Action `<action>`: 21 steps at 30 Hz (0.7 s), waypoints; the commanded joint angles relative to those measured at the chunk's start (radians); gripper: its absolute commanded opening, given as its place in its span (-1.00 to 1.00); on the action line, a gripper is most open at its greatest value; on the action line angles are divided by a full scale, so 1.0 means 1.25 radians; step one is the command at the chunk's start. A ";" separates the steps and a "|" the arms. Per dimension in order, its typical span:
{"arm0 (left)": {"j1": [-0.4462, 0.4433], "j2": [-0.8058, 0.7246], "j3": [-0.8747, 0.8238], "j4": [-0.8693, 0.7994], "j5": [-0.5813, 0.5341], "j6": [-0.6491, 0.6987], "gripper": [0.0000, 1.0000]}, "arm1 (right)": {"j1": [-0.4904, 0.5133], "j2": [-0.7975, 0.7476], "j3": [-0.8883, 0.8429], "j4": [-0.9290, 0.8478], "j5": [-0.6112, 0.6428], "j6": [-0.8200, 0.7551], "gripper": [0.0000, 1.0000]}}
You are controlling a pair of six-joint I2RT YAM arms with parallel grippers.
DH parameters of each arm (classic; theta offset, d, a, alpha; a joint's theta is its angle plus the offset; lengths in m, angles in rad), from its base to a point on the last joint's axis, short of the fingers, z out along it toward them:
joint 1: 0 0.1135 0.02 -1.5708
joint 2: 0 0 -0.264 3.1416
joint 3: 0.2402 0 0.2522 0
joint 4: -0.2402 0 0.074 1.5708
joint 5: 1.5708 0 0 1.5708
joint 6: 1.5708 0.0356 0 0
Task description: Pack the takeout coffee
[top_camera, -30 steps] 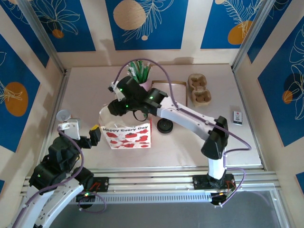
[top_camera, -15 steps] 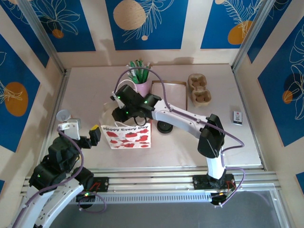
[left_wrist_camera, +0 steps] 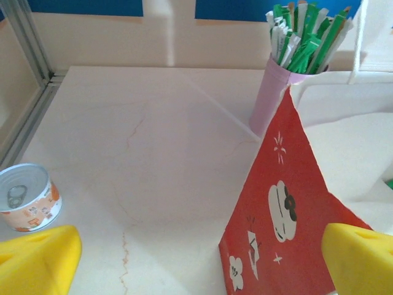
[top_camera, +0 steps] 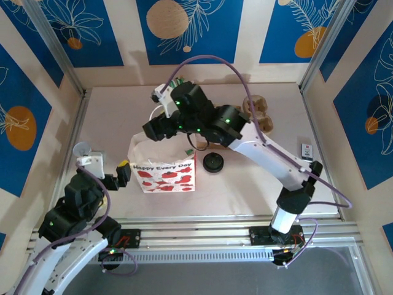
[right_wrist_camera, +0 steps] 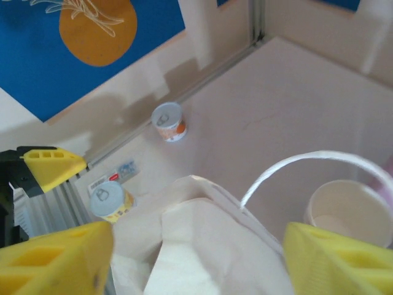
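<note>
R claw spread wide, empty, over paper bag mouth; coffee's whereabouts can't tell.

Only legible text: "Happy Every Day", printed in dark letters along the top of the red-and-white front face of the paper bag, seen from the top camera. The small card lying on the table near the right rail carries print, too small to read. The tin can has a printed orange-and-white wrap, but no words on it resolve.
</note>
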 commanded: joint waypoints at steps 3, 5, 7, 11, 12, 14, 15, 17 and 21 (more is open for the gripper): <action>-0.010 0.109 0.133 0.012 -0.090 0.039 1.00 | -0.044 -0.146 -0.061 0.007 0.082 -0.038 0.75; -0.008 0.156 0.175 -0.009 -0.171 0.024 1.00 | -0.092 -0.215 -0.136 0.045 0.070 -0.014 0.83; -0.007 0.193 0.197 0.004 -0.232 0.067 1.00 | -0.163 -0.290 -0.233 0.091 0.039 0.014 0.98; 0.013 0.243 0.205 0.092 -0.262 0.129 0.99 | -0.343 -0.435 -0.434 0.177 -0.006 0.083 0.98; 0.031 0.265 0.206 0.106 -0.260 0.133 0.99 | -0.389 -0.467 -0.487 0.203 -0.013 0.093 0.98; 0.089 0.309 0.212 0.119 -0.219 0.135 0.99 | -0.458 -0.513 -0.580 0.245 -0.016 0.094 0.98; 0.133 0.334 0.218 0.115 -0.180 0.121 0.99 | -0.488 -0.532 -0.620 0.255 -0.007 0.091 0.98; 0.169 0.365 0.220 0.131 -0.162 0.099 0.99 | -0.539 -0.553 -0.683 0.265 0.006 0.089 0.98; 0.243 0.438 0.214 0.193 -0.166 0.098 1.00 | -0.668 -0.548 -0.784 0.274 -0.018 0.122 0.99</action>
